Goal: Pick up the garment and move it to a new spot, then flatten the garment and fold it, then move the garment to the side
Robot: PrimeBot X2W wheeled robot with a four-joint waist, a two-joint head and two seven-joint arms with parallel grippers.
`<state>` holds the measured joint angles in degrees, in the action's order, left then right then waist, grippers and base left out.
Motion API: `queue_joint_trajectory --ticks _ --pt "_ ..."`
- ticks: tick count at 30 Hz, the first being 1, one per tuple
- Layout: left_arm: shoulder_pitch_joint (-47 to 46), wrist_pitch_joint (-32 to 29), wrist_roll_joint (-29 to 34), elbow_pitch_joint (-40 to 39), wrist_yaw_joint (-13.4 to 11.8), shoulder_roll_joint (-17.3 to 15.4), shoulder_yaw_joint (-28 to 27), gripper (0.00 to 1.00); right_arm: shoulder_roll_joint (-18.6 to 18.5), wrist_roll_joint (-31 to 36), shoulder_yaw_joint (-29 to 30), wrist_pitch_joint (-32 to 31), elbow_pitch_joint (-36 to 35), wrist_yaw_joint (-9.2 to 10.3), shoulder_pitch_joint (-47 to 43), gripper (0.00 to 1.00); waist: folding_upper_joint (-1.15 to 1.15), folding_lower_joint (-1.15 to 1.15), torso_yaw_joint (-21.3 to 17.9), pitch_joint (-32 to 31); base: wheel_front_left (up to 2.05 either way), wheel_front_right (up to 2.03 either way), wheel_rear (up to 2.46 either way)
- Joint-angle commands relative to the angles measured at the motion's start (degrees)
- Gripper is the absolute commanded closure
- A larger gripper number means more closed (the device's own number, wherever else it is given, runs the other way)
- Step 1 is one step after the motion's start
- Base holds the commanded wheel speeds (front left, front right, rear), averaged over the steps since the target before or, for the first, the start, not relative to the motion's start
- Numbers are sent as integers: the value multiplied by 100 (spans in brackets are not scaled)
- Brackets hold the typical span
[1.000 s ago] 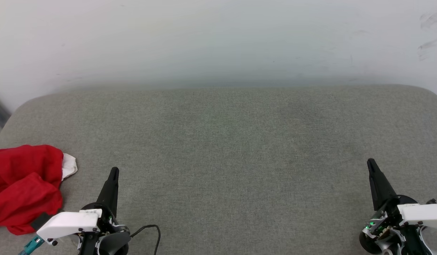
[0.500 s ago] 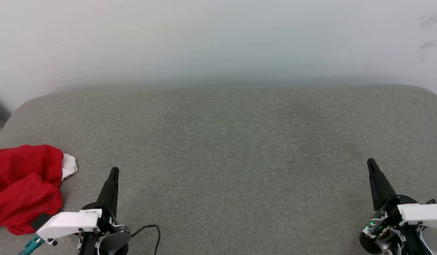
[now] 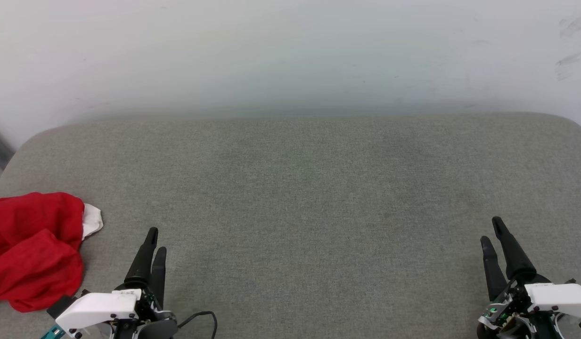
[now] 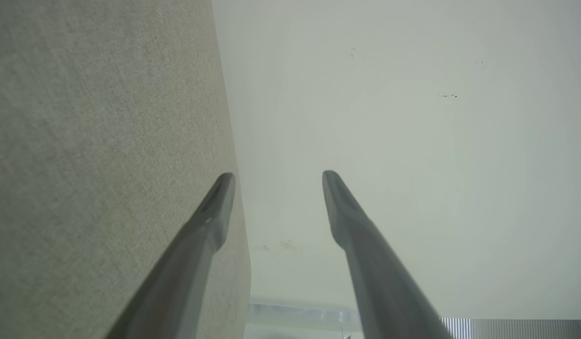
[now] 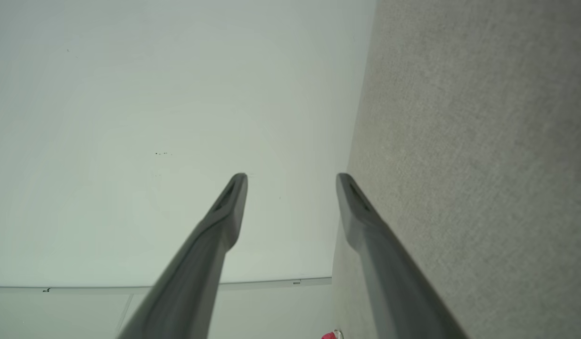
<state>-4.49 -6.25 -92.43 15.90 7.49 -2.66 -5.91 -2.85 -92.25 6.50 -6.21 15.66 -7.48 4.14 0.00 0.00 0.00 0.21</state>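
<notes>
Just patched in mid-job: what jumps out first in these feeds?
The crumpled red garment at the left edge of the grey cushion grabs the eye first. Next come the left end effector and right end effector, both open and empty, low at the head view's bottom corners.

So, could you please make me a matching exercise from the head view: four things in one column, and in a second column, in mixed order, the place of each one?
Things
1. shirt
2. left gripper
3. right gripper
4. wall

Places
A. lower right corner, fingers apart, over the grey cushion
B. far left edge, crumpled on the grey cushion
C. across the top, behind the grey cushion
D. lower left, fingers apart, to the right of the shirt and not touching it

Pairs: 1-B, 2-D, 3-A, 4-C
</notes>
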Motion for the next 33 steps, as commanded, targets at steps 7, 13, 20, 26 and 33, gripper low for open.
queue_joint_trajectory --ticks 7,13,20,26,33 --pt "-248 243 57 -165 1 -12 281 0 -18 88 -118 193 -194 -1 199 0 0 0 4 11 0 0 0" --pt "-334 409 339 -269 1 -29 452 0 -83 237 -274 372 -275 -1 260 0 0 0 8 21 0 0 0" --pt "-389 583 914 -433 1 -41 593 0 -194 540 -508 578 -343 -1 346 0 0 0 14 34 0 0 0" --pt "-400 723 1537 -550 1 -40 634 0 -234 1013 -563 719 -423 -1 421 0 0 0 19 44 0 0 0" --pt "-428 875 2364 -636 1 -27 622 0 -267 1927 -607 872 -519 -1 465 0 0 0 28 55 0 0 0"
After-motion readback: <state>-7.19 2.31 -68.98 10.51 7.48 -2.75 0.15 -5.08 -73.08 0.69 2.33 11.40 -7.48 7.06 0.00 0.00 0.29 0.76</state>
